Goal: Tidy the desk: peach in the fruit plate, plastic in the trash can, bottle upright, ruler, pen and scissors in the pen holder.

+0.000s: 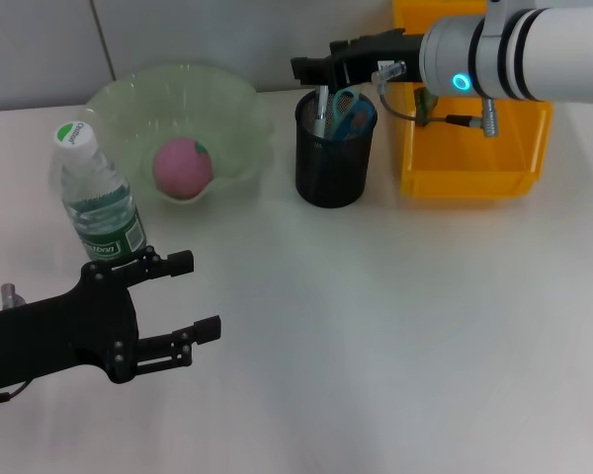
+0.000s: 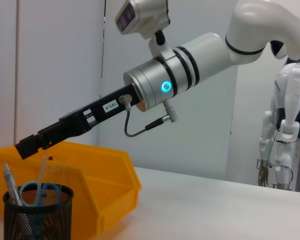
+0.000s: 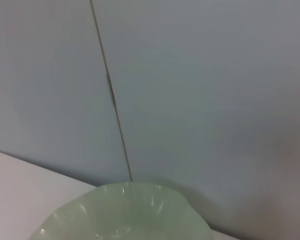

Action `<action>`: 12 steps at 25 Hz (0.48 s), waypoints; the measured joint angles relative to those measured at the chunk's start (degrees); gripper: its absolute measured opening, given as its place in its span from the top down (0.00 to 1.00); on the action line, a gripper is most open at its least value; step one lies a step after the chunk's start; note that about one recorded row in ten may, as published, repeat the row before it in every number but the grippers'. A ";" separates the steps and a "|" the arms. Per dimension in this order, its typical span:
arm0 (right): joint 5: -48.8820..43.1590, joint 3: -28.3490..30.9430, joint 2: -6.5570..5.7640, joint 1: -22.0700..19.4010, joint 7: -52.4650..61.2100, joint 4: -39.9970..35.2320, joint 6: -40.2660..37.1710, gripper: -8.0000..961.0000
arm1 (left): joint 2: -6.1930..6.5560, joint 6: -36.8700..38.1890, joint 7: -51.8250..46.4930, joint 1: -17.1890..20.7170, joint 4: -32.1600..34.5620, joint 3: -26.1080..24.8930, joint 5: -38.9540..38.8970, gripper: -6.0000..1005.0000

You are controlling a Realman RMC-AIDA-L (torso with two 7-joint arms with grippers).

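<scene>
Left gripper [image 1: 183, 308] hangs open, empty, near the upright bottle [image 1: 97, 195]. Peach [image 1: 183, 168] sits in the plate [image 1: 239, 104]. Right gripper [image 1: 306, 67] hovers above the holder [image 1: 333, 163]; fingers partly open. Risk: withdrawing low could catch the scissors [image 1: 354, 111] and tip the holder.

Desk [image 1: 395, 326]: wide open white surface from centre out to 3–6 o'clock, easy passage. At 12 o'clock the pen holder [image 1: 333, 163] is blocked from above: right gripper [image 1: 311, 69] hangs just over its rim, w/ scissors [image 1: 353, 112], pen [image 1: 320, 111] and ruler [image 2: 53, 170] sticking up out of it. Trash can [image 1: 474, 163] just beside holder at 1 o'clock, narrow gap btwn them; right arm crosses over the bin. Fruit plate [image 1: 232, 109] at 11 o'clock, near holder, peach [image 1: 183, 168] inside. Bottle [image 1: 97, 197] upright at 9 o'clock, just in front of plate. Left gripper [image 1: 188, 296], fingers apart, fills 8 o'clock right below bottle.
</scene>
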 joint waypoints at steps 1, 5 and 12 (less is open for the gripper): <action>0.00 0.00 0.00 0.00 0.00 0.00 0.00 0.51 | -0.02 0.00 0.00 0.00 0.01 0.00 0.00 0.20; 0.06 0.02 0.00 -2.08 -0.05 -3.70 -0.79 0.37 | -0.06 0.00 -0.01 0.00 0.05 0.00 -0.03 0.20; 9.98 2.87 -0.17 -10.84 -4.66 -13.10 -3.64 0.26 | -0.17 -0.02 -0.03 0.23 -0.03 -0.09 -0.04 0.20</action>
